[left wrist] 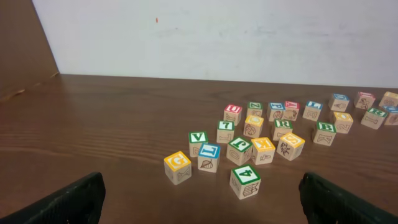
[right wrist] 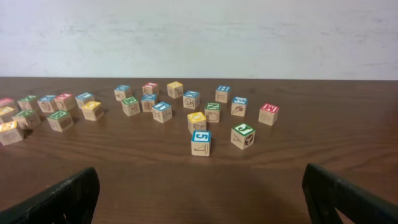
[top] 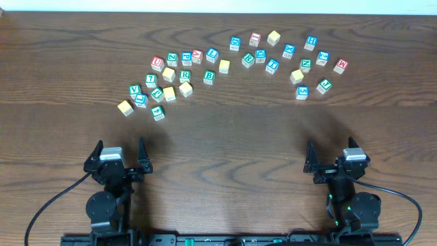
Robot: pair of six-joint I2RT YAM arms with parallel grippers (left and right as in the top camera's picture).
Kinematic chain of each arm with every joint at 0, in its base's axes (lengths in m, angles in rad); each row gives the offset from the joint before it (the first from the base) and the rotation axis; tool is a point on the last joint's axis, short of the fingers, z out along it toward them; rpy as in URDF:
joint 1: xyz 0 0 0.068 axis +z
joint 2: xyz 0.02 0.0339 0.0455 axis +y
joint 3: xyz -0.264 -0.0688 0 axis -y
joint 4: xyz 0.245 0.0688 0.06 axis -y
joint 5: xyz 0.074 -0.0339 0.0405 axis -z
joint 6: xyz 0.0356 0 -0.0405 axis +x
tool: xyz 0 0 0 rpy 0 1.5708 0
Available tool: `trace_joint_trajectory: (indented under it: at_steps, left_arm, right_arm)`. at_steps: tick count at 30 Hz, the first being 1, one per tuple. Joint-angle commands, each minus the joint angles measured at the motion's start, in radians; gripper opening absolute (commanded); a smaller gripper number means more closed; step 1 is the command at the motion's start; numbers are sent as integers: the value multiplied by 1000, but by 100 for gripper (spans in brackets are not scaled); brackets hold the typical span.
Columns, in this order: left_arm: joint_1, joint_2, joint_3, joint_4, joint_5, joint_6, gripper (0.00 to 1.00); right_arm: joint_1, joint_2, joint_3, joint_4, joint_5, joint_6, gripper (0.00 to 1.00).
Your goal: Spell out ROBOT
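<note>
On the desk (top: 225, 157): small lettered wooden cubes lie scattered across the far half in two loose groups, one towards each arm's side, each cube flat on the wood.
R cube (top: 185, 75): green-lettered, in the left group, among its middle cubes; also seen from the left wrist (left wrist: 283, 127).
B cube (top: 209, 77): green-lettered, near the R cube on its right, not touching it.
T cube (top: 273, 65): blue-lettered, in the right group, towards its left side; from the right wrist it sits left of centre (right wrist: 161, 111).
Yellow cube by the B (top: 224, 66): plain yellow top, just beyond the B cube, between the two groups.
Far yellow cube (top: 274, 37): plain yellow top, at the far edge of the right group.
Other cubes: a green 4 cube (top: 158, 113) lies nearest the left arm, and a blue 5 cube (top: 302, 92) nearest the right arm.
Left gripper (top: 120, 142): jaws spread wide, holding nothing, at the near edge, well apart from every cube.
Right gripper (top: 331, 145): jaws likewise wide and empty, at the near edge, well short of the right group.
Wall (left wrist: 217, 37): pale, behind the desk.
</note>
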Motion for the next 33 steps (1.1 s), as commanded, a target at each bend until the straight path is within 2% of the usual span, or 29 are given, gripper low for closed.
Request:
trace_joint_trajectory:
  at_steps: [1, 12, 26, 33]
  left_arm:
    - [-2, -7, -13, -10, -6, 3, 99]
    - [-2, 4, 31, -10, -6, 2, 99]
    - [-2, 171, 43, 44, -5, -6, 99]
    - [-2, 189, 50, 77, -5, -12, 99]
  right_arm:
    - [-7, 3, -1, -4, -5, 10, 99]
    - [-7, 3, -1, -4, -5, 10, 99]
    - [-7, 3, -1, -5, -5, 10, 99]
    - [-7, 3, -1, -4, -5, 10, 99]
